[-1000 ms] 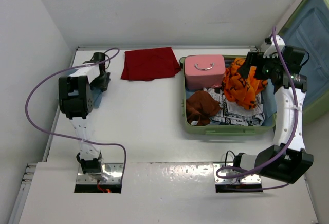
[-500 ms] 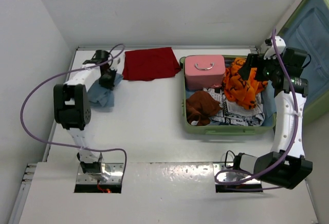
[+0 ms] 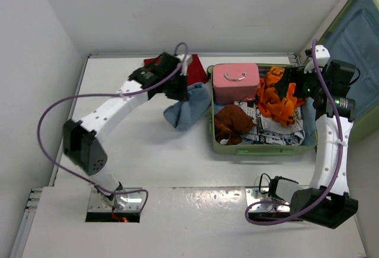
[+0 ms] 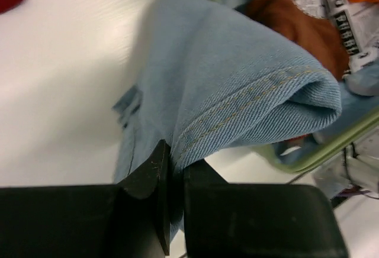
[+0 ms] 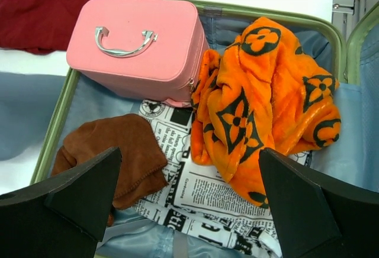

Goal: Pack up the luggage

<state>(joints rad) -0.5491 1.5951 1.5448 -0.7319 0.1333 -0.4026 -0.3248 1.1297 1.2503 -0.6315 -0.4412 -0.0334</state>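
Observation:
The luggage (image 3: pixel 263 149), a light-green suitcase, lies open on the table's right side with its lid (image 3: pixel 358 33) raised. Inside are a pink case (image 5: pixel 136 39), an orange patterned blanket (image 5: pixel 266 110), a brown cloth (image 5: pixel 112 151) and a newspaper-print fabric (image 5: pixel 219 199). My left gripper (image 3: pixel 180 89) is shut on a blue denim garment (image 3: pixel 188 107) that hangs just left of the suitcase's left rim (image 4: pixel 331 145). In the left wrist view, the denim (image 4: pixel 237 92) is pinched between the jaws of the left gripper (image 4: pixel 174 169). My right gripper (image 5: pixel 189 205) hovers open over the suitcase's contents, holding nothing.
A dark red cloth (image 3: pixel 198 71) lies at the back of the table, partly hidden by the left arm. White walls close in the table on the left and at the back. The raised lid stands behind the right arm.
The left gripper shut on the denim garment at the far left of the table and carried it right, up to the suitcase's left rim. The right arm barely moved.

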